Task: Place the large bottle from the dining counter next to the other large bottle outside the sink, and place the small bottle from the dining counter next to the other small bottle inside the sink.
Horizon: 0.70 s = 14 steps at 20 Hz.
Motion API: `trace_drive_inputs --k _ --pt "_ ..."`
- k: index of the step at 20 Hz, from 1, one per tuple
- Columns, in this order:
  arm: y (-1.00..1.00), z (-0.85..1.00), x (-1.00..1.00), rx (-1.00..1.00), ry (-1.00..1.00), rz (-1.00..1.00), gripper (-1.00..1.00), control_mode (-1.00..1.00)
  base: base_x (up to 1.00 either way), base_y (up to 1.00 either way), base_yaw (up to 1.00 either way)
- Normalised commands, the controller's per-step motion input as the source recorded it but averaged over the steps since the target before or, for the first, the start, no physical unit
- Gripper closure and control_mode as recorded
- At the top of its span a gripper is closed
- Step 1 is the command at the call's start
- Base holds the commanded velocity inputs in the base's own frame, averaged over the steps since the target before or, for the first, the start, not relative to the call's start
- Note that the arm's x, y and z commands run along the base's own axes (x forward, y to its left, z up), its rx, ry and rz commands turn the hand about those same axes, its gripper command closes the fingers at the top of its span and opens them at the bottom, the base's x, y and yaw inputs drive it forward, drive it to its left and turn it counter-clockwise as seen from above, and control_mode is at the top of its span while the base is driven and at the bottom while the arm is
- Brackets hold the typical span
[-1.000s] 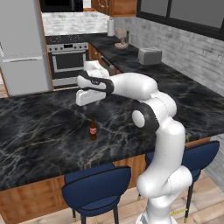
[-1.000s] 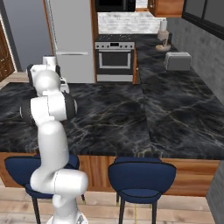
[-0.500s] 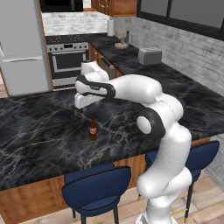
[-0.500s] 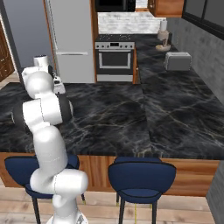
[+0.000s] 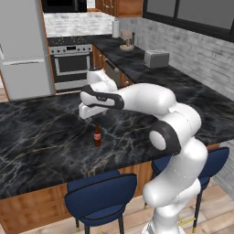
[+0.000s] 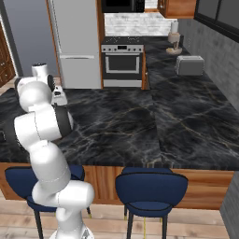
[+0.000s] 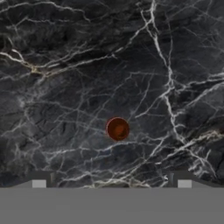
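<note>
A small brown bottle stands upright on the black marble dining counter, near its front edge. My gripper hangs above and slightly behind it, pointing down. From the hand view I look straight down on the bottle's round top, a little above the middle of my gripper. The two fingertips stand wide apart, open, with nothing between them. The large bottle and the sink are out of view.
Blue stools stand under the counter's front edge. A toaster sits on the back counter on the right. The oven and a fridge line the far wall.
The hand has swung a little nearer and lower, coming over the small bottle. The bottle has not moved and the jaws have stayed wide.
</note>
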Motion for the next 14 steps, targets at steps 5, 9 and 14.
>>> trace_drive_inputs --k 5,9,14 --pt "-0.12 0.0 0.41 0.02 -0.01 -0.19 -1.0 -1.0 0.0 0.0 0.0" --pt "0.01 0.0 0.12 0.0 0.0 -0.16 -1.0 -1.0 0.0 0.0 0.0" --pt "0.04 0.0 0.0 0.0 0.0 -0.04 -1.0 -1.0 0.0 0.0 0.0"
